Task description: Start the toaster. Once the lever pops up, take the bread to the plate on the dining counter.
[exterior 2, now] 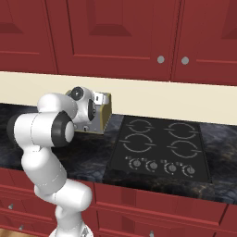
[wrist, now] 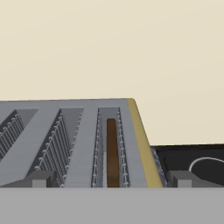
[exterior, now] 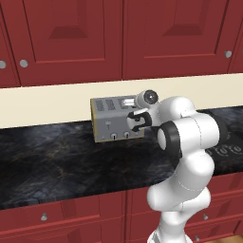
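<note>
Deep red panelled wall cabinets (exterior: 71, 33) with small round silver knobs (exterior 2: 160, 59) hang above a plain cream backsplash wall (exterior: 42, 107); below runs a black marbled stone worktop (exterior: 52, 166), holding a black four-ring glass hob (exterior 2: 159, 148); red drawer fronts (exterior: 71, 216) sit beneath.

Black marbled worktop (exterior: 57, 161) above red drawers carries toaster (exterior: 111, 124) at back wall; inset hob (exterior 2: 159, 150) beside it.
</note>
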Available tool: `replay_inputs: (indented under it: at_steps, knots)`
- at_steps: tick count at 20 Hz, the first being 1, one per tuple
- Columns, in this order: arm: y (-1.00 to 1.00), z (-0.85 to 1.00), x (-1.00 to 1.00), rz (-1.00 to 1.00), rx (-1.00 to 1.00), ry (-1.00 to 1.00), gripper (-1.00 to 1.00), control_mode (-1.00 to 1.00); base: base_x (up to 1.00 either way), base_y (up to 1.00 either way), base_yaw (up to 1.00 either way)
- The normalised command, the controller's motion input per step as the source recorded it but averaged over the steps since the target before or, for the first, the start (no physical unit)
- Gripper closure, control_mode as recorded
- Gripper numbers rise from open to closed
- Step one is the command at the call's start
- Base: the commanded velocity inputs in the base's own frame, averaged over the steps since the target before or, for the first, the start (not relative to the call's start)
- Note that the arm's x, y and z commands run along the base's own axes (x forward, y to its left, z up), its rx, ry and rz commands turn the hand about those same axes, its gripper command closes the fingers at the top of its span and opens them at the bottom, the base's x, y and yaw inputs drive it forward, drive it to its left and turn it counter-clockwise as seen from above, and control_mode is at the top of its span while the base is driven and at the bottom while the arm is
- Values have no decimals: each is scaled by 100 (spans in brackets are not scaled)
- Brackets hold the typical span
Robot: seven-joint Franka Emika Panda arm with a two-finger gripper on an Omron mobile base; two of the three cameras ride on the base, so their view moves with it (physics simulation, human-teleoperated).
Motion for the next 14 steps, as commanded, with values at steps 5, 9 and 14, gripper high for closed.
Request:
replay_inputs:
  at_steps: [5, 9, 14]
  knots:
    - [0, 0, 0, 0, 0, 0, -100, -100, 0, 0, 0]
    - [0, 0, 0, 0, 0, 0, -100, -100, 0, 0, 0]
    - [0, 0, 0, 0, 0, 0, -100, -100, 0, 0, 0]
